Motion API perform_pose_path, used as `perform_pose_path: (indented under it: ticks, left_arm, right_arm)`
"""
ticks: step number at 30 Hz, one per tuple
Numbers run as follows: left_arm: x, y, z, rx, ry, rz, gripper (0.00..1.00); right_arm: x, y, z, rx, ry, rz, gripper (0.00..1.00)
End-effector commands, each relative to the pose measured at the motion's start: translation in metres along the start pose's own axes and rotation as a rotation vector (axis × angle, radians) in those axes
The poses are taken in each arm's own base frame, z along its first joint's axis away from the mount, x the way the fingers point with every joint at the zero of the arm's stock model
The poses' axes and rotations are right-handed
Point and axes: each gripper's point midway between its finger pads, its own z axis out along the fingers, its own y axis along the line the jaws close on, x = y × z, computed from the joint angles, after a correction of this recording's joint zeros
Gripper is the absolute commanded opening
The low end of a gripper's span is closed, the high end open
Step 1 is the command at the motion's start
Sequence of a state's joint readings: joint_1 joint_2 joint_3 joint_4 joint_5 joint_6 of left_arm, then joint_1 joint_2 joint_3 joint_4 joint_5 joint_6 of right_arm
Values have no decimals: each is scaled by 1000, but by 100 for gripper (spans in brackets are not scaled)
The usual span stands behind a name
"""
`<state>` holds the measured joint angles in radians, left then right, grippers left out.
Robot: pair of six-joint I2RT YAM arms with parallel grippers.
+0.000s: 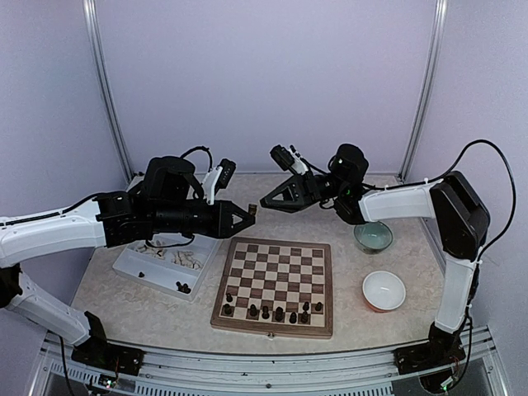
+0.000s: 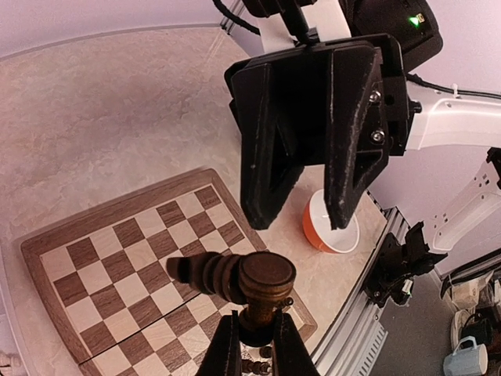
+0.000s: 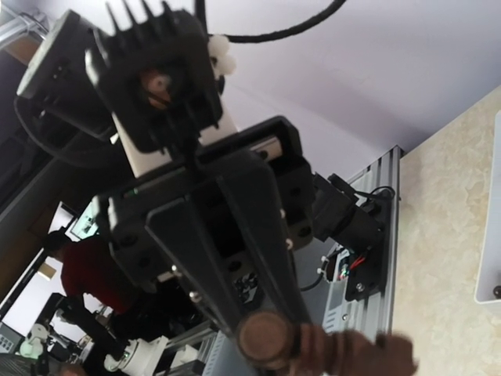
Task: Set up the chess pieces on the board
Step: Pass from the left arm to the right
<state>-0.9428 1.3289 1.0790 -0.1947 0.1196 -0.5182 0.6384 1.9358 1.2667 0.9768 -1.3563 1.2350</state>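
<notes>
My left gripper is shut on a dark brown chess piece and holds it in the air above the far edge of the chessboard. In the left wrist view the piece lies sideways between my fingers, round base toward the camera. My right gripper is open and empty, its tips facing the piece from close by; it shows open in the left wrist view. The right wrist view shows the held piece. Several dark pieces stand on the board's near rows.
A white tray left of the board holds cream pieces and a few dark ones. A greenish bowl and an orange-and-white bowl sit right of the board. The orange bowl also shows in the left wrist view.
</notes>
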Motion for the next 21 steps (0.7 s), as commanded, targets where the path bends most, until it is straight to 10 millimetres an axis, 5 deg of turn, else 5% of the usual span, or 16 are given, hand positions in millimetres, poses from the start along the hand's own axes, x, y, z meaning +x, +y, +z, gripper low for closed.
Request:
perform_pose_path:
  ticks: [1, 4, 9, 14, 21]
  left_arm:
    - [-4, 1, -1, 4, -16, 4, 2]
    - [-5, -7, 0, 43, -13, 3, 2]
    - [-10, -17, -1, 88, -22, 4, 2]
    - [-13, -16, -1, 85, -33, 7, 2]
    - [-12, -7, 2, 60, -32, 4, 2]
  right_arm:
    - [-4, 11, -3, 10, -15, -61, 36]
    - [-2, -1, -4, 43, -21, -50, 55]
    - [4, -9, -2, 36, -12, -26, 66]
    - [11, -8, 8, 9, 29, -6, 69]
    - [17, -4, 15, -16, 58, -3, 56]
